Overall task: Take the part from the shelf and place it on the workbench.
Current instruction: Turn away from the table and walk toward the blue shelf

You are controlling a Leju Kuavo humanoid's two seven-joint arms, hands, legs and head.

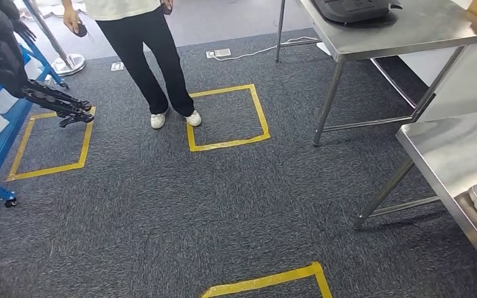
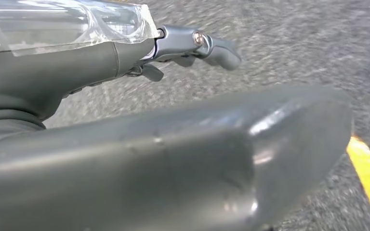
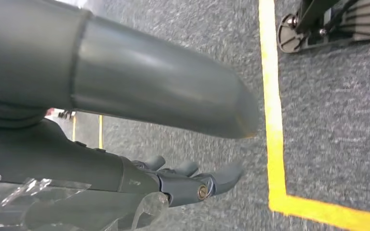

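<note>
The left hand (image 2: 139,144) is seen with its thumb stretched out and its fingers (image 2: 192,45) nearly straight; a sheet of clear plastic (image 2: 62,24) lies against the finger side. The right hand (image 3: 139,91) is arranged in mirror fashion, with the same clear plastic (image 3: 53,202) against its fingers (image 3: 192,185). Neither hand actually grips it. The plastic is a covering on the hands themselves, and no part is carried between the 2 hands.

Below both hands, grey carpet (image 1: 161,205) and yellow tape lines (image 1: 227,144) are passed over. The blue shelf (image 1: 0,143) is at the left edge of the head view, a person (image 1: 143,56) stands beyond, and the steel workbench (image 1: 447,149) lies to the right, with a 2nd steel table (image 1: 410,31) behind it.

The carrying step has not yet begun. Pressure from both sides should be kept even, since plastic wrap is likely slippery, and the turn toward the workbench should be made smoothly, well apart from the table legs.
</note>
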